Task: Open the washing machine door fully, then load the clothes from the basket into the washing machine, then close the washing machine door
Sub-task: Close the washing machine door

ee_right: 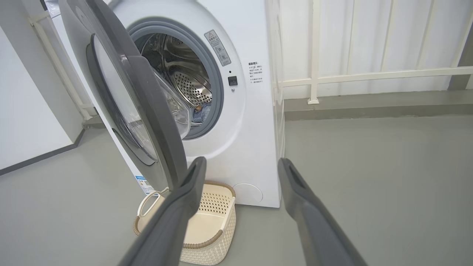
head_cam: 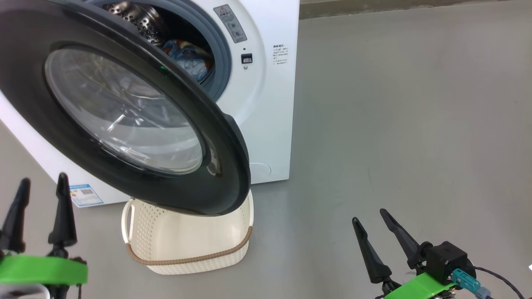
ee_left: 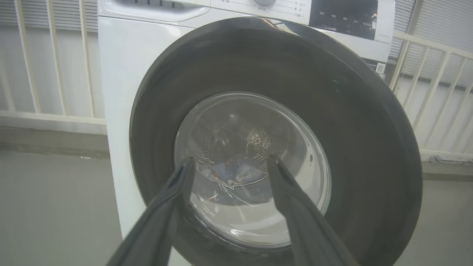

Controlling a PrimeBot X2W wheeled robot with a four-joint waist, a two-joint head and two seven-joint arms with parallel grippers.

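The washing machine (head_cam: 266,124) stands at the upper left with its door (head_cam: 33,83) half open, the black rim and glass bowl swung out over the basket (head_cam: 187,259). The clothes (head_cam: 187,58), blue with orange print, lie inside the steel drum. The visible part of the basket's inside holds nothing. My left gripper (head_cam: 43,180) is open at the lower left, in front of the door and apart from it. In the left wrist view the left gripper (ee_left: 230,159) faces the door's (ee_left: 351,129) glass. My right gripper (head_cam: 369,216) is open and empty over the floor to the right.
A blue label sticker (head_cam: 85,195) sits low on the machine's front. In the right wrist view a white railing (ee_right: 369,75) runs behind the machine (ee_right: 255,147) and a white wall (ee_right: 29,122) stands to its left. Grey floor (head_cam: 415,124) stretches to the right.
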